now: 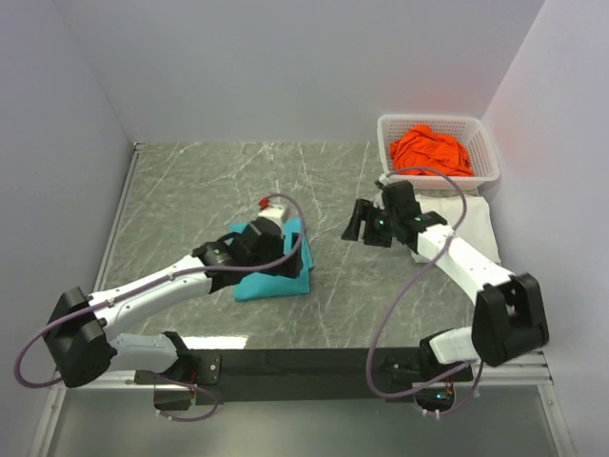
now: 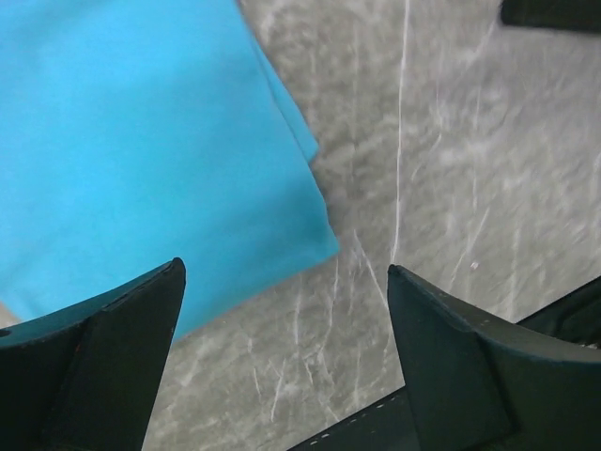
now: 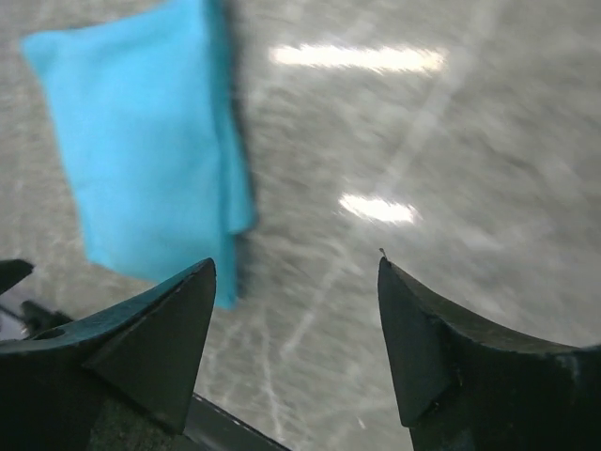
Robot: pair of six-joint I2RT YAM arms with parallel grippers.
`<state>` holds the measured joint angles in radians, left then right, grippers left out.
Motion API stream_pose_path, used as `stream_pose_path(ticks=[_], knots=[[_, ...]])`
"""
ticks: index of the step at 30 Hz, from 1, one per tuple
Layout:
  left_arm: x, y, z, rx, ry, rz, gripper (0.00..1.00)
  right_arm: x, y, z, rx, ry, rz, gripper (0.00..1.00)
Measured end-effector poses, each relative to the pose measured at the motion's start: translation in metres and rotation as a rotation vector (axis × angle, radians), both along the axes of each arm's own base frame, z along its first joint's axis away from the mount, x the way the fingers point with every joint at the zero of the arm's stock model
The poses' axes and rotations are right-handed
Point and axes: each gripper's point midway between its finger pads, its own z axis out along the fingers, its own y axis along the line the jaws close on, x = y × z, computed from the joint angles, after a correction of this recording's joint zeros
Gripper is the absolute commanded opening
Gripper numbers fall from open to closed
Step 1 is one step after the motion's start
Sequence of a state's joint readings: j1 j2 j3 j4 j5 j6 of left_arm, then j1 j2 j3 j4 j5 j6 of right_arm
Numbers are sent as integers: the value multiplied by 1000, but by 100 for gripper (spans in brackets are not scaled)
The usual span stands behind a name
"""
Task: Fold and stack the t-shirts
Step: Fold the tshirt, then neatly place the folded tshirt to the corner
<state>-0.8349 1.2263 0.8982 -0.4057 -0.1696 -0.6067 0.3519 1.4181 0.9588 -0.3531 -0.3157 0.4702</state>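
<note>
A folded teal t-shirt point(image 1: 276, 278) lies flat on the grey marble table, left of the middle. My left gripper point(image 1: 284, 257) hovers over its right edge, open and empty. In the left wrist view the teal t-shirt point(image 2: 141, 150) fills the upper left and the gripper point(image 2: 285, 272) stands above bare table beside its corner. My right gripper point(image 1: 355, 225) is open and empty over bare table, to the right of the teal t-shirt point(image 3: 150, 141); it shows in its wrist view point(image 3: 296, 263). A white t-shirt point(image 1: 479, 222) lies under the right arm. An orange t-shirt point(image 1: 433, 149) sits crumpled in the basket.
A white plastic lattice basket point(image 1: 433, 121) stands at the back right corner against the walls. White walls close off the back and both sides. A black rail point(image 1: 304, 362) carrying the arm bases runs along the near edge.
</note>
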Motion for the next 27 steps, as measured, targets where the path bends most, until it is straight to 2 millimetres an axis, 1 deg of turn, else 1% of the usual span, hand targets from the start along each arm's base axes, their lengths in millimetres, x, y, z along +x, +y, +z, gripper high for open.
stream_pose_path(ticks=[2,3,5,6,8,9,10,13,16,20,23,26,27], knots=[[-10,-11,-6,37,-13,-51,91,-12,-19,-4,-37,12,-48,79],[-14,-17,-12,69,-15,-73,85,-18,-29,-5,-55,16,-73,80],[-18,-27,-25,143,-19,-107,81,-28,-43,-4,-85,15,-114,83],[-18,-34,-33,187,-24,-122,79,-33,-50,-2,-100,9,-134,86],[-20,-47,-50,278,-31,-154,76,-41,-62,3,-119,-8,-173,89],[-22,-52,-57,322,-37,-168,68,-44,-65,5,-122,-17,-185,89],[-23,-57,-62,353,-45,-176,67,-47,-69,7,-122,-29,-197,89],[-26,-66,-79,457,-62,-207,66,-57,-76,8,-120,-37,-223,90],[-27,-69,-92,519,-68,-220,65,-64,-78,4,-117,-26,-229,89],[-26,-64,-105,584,-66,-226,64,-71,-80,-8,-124,4,-230,89],[-26,-61,-113,610,-59,-227,61,-75,-79,-13,-122,24,-224,89],[-26,-61,-119,622,-51,-228,50,-75,-76,-15,-107,32,-220,88],[-26,-60,-120,625,-52,-227,44,-74,-74,-16,-99,34,-216,88]])
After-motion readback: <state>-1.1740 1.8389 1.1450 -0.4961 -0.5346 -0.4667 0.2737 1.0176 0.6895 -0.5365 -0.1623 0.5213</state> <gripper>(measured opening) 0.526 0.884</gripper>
